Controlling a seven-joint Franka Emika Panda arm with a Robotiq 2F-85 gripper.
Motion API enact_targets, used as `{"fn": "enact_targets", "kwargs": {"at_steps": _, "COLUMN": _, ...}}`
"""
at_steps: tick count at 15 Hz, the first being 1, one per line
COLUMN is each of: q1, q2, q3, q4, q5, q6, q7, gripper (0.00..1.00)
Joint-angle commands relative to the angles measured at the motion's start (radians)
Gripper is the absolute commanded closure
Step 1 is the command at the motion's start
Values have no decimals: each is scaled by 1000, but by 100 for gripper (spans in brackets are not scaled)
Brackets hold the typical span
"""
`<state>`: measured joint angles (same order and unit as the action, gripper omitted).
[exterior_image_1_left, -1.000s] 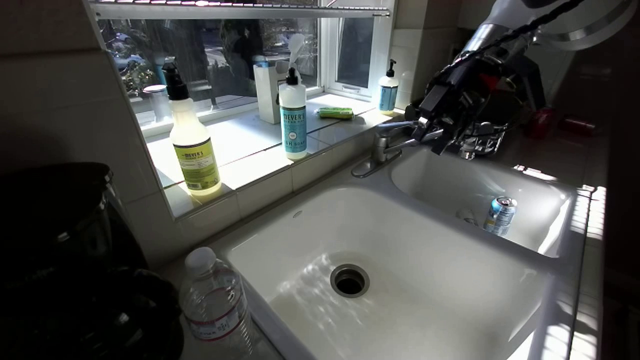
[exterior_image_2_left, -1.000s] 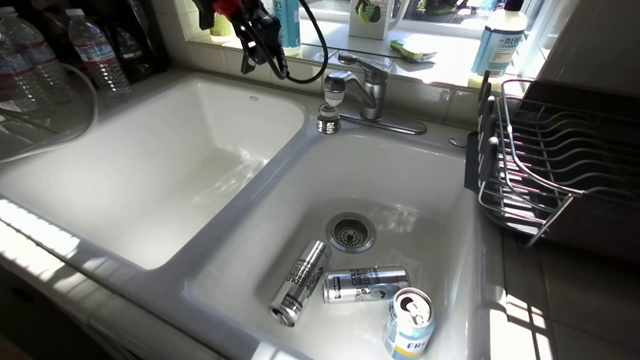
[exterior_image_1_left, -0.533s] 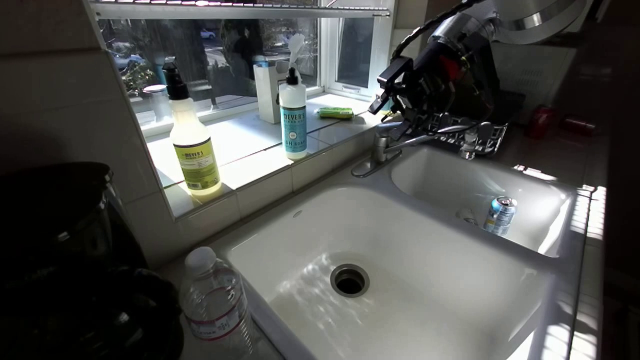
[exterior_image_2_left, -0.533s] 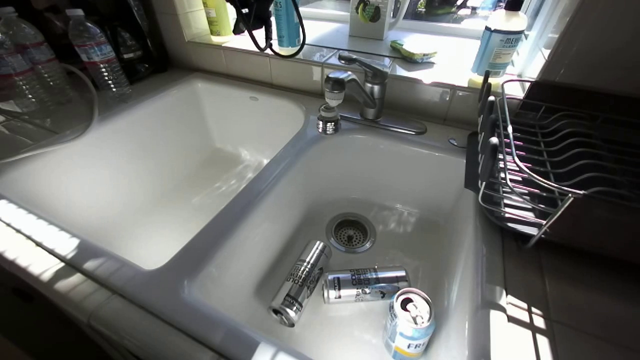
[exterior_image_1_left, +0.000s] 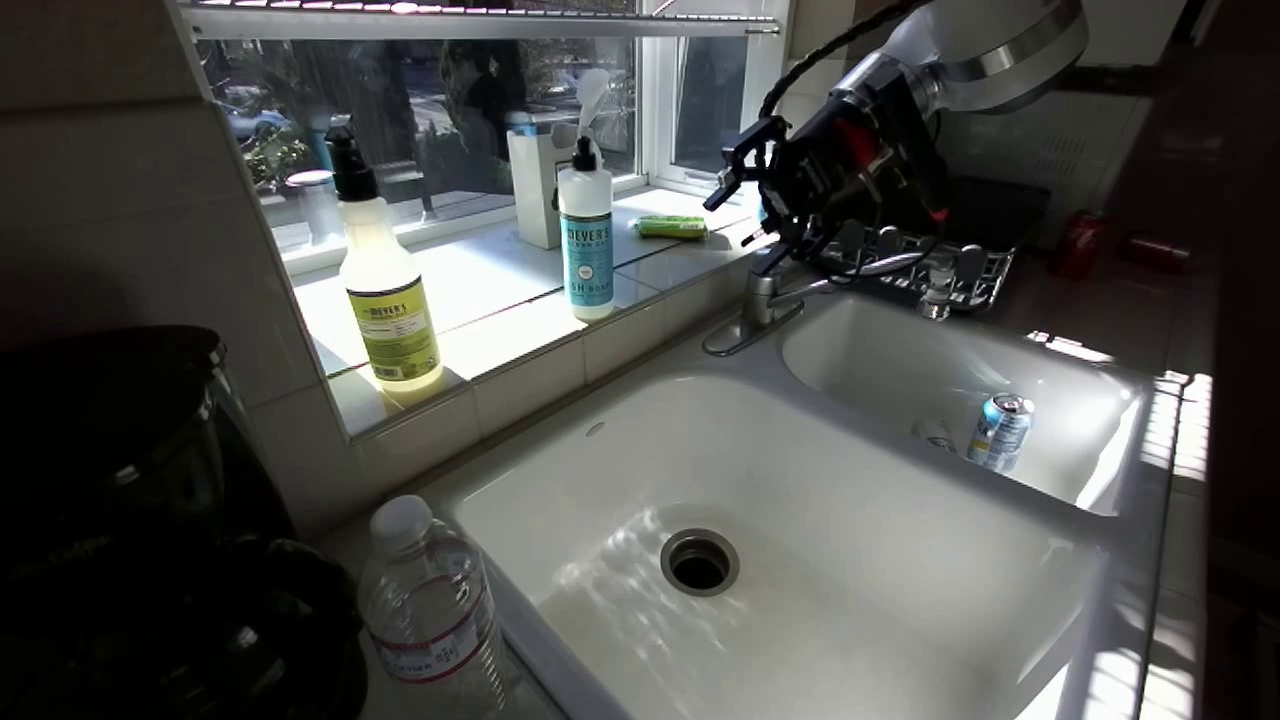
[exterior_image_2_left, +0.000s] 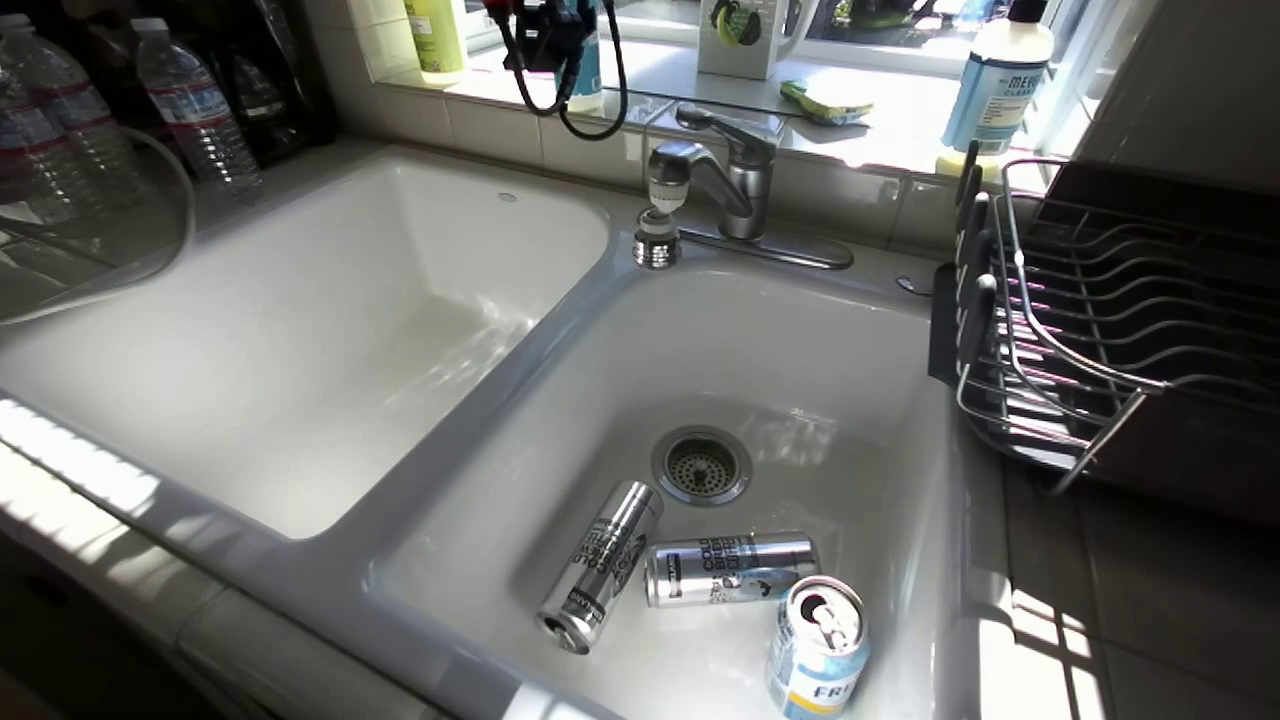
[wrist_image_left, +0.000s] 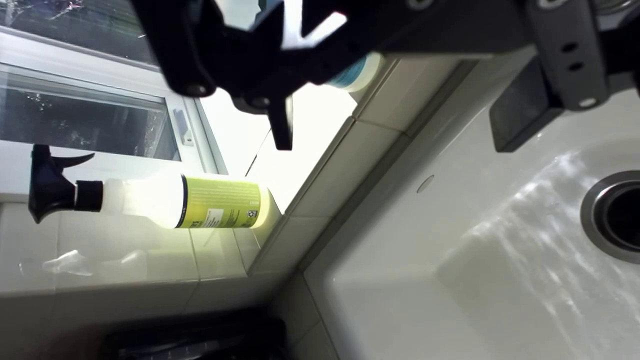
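Note:
My gripper (wrist_image_left: 392, 147) is open in the wrist view, with its two fingers wide apart and nothing between them. In an exterior view the gripper (exterior_image_1_left: 742, 233) hangs in the air by the window, above the faucet (exterior_image_1_left: 763, 300). A blue-labelled dish soap bottle (exterior_image_1_left: 588, 250) stands on the sill; in the wrist view its base (wrist_image_left: 361, 75) shows behind the gripper, which hides the rest. A spray bottle with a yellow-green label (wrist_image_left: 220, 202) stands upright on the sill corner, apart from the fingers, and shows in an exterior view (exterior_image_1_left: 395, 320).
A white pitcher (exterior_image_2_left: 740, 35), a green sponge (exterior_image_2_left: 827, 102) and a pump bottle (exterior_image_2_left: 1000, 80) stand on the sill. Silver cans (exterior_image_2_left: 600, 565) and a blue can (exterior_image_2_left: 820, 640) are in a sink basin. A dish rack (exterior_image_2_left: 1080, 350) and water bottles (exterior_image_1_left: 435, 610) flank the sink.
The arm has moved towards the window and the sill, leftward in an exterior view, and has turned at the wrist. The bottles and cans have not moved.

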<state>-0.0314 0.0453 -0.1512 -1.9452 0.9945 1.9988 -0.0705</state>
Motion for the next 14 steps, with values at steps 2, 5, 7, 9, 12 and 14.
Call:
{"fn": "enact_targets", "kwargs": {"at_steps": 2, "q1": -27, "q2": 9, "q3": 24, "q4": 11, "q5": -1, "q6": -2, "q7": 14, "gripper": 0}}
{"fn": "enact_targets", "kwargs": {"at_steps": 5, "q1": -28, "q2": 9, "q3": 27, "q4": 12, "q5": 0, "q6": -2, "q7": 18, "gripper": 0}}
{"fn": "enact_targets", "kwargs": {"at_steps": 7, "q1": -32, "q2": 8, "q3": 26, "q4": 6, "q5": 46, "q6": 18, "q7": 29, "gripper": 0}}
{"fn": "enact_targets", "kwargs": {"at_steps": 9, "q1": -41, "q2": 19, "q3": 23, "q4": 9, "q5": 136, "q6": 62, "q7": 64, "gripper": 0}}
{"fn": "enact_targets", "kwargs": {"at_steps": 12, "q1": -47, "q2": 38, "q3": 27, "q4": 26, "q5": 231, "q6": 120, "q7": 129, "gripper": 0}}
{"fn": "enact_targets", "kwargs": {"at_steps": 14, "q1": -45, "q2": 53, "q3": 30, "q4": 37, "q5": 251, "q6": 156, "q7": 195, "gripper": 0}}
